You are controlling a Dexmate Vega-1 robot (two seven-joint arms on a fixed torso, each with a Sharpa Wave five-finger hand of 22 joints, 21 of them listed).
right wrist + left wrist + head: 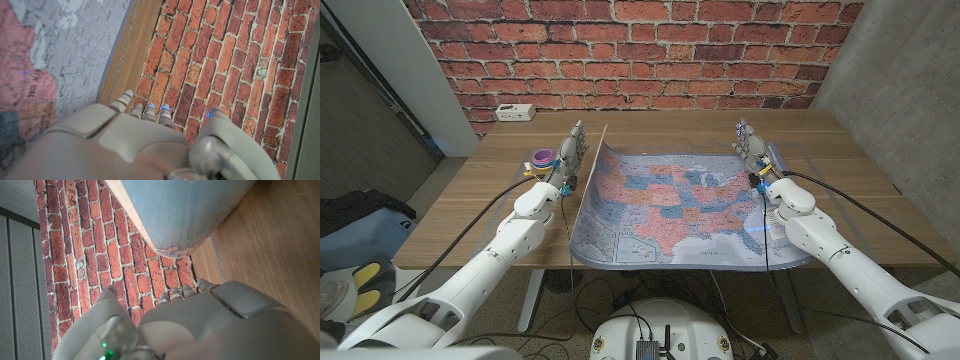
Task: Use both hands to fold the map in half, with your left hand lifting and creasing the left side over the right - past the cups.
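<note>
From the head view, the map (675, 205) lies spread across the middle of the wooden worktop (840, 160), its near edge hanging a little over the front; its left edge curls upward beside the left hand (572, 152), which points forward with fingers extended at that raised border; whether it already pinches the paper I cannot tell; the right hand (753, 150) is held level at the map's far right corner, fingers together and pointing forward, and whether it grips or merely leans on the sheet I cannot tell either; stacked cups (542, 158) sit just left of the left hand, off the map; a white power strip (515, 112) lies at the far edge by the brick wall.

From the left wrist view, the back of the left hand (200, 325) shows with fingers reaching toward the curled pale underside of the map (185, 210); contact is hidden.

From the right wrist view, the right hand (135, 140) sits at the printed surface of the map (60, 55), near its border; the fingertips show against the brick wall.

The sheet looks thin, light and glossy, probably slippery and springy; I judge the lifted left edge the best hold, pinched near its middle, while the right hand pins the opposite side.
</note>
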